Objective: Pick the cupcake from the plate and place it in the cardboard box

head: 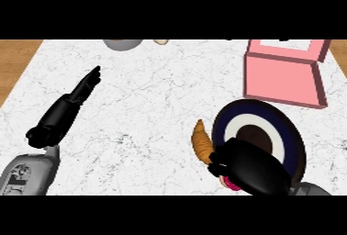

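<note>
Fingers (220, 165) of right hand (254, 172) curled down and closed round the cupcake (231, 184), at the near right of the counter (149, 114). Only a small pink bit of the cupcake showing under the near-left edge of the hand; everything else hidden by the black palm. Held over the near-left rim of the plate (293, 137), not at its middle; impossible to tell whether touching the plate or lifted off it. Short stretch of grey right forearm (313, 189) just behind the hand, at the lower edge.

Grey left forearm (27, 176) at the near left corner. Beyond it, left hand (58, 117) open and holding nothing, its fingers (88, 82) straight and together, pointing away toward the far side, well apart from everything else.

Just left of the plate, touching or nearly touching its rim, a brown croissant (200, 141), lying lengthwise with its near end beside the right hand's fingers. Plate dark blue with a white ring and a dark brown centre, the near part covered by the hand.

Farther back on the right, the cardboard box (281, 78), pink, well apart from the cupcake and just past the plate's far rim.

At the far edge, a grey rounded object (122, 43) and a small beige object (160, 41), both cut off. Wooden surface (13, 59) past the counter's left side.
</note>
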Robot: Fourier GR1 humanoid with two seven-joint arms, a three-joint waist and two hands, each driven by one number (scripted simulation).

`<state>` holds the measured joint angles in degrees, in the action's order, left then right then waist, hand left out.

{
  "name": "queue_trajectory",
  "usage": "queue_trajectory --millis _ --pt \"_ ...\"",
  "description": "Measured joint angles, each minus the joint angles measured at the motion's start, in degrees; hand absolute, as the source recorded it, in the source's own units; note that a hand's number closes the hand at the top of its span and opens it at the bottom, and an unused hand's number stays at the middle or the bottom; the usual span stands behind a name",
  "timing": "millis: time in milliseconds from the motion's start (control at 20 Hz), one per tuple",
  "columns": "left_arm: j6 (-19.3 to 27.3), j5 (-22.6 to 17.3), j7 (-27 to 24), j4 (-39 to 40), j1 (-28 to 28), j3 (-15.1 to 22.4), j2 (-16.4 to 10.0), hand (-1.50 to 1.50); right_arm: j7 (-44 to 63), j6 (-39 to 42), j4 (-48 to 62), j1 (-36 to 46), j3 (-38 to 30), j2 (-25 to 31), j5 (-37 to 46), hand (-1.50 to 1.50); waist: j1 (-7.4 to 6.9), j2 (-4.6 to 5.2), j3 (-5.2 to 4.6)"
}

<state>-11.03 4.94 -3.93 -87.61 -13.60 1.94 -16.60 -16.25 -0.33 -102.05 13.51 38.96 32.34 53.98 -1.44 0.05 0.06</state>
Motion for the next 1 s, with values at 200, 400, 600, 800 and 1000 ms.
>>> queue_trajectory --millis 200,400,600,800,1000 --pt "0.63 0.44 -0.54 0.2 1.04 -0.56 0.37 0.0 -6.46 -0.82 -6.09 -0.8 -6.04 3.7 -6.56 1.5 1.18 -0.1 -0.03" --pt "0.25 0.2 0.33 -0.69 0.82 -1.1 0.02 0.0 -4.28 0.64 -9.3 -1.31 -14.44 3.16 -15.23 1.5 1.71 -0.15 -0.04" --pt "0.95 1.1 0.26 -0.64 1.16 -0.22 1.17 0.0 2.5 3.45 -9.0 1.64 -22.72 1.02 -23.36 1.5 1.59 -0.09 -0.08" --pt "0.71 1.35 -0.28 -0.06 0.86 -0.52 1.2 0.0 6.3 5.22 -2.89 6.82 -29.56 -0.23 -27.82 1.5 1.14 0.03 -0.08" --pt "0.17 1.42 -0.69 0.96 -0.17 -0.97 1.22 0.0 6.54 6.96 6.39 13.28 -35.37 -0.22 -30.66 1.5 0.9 0.11 -0.08"
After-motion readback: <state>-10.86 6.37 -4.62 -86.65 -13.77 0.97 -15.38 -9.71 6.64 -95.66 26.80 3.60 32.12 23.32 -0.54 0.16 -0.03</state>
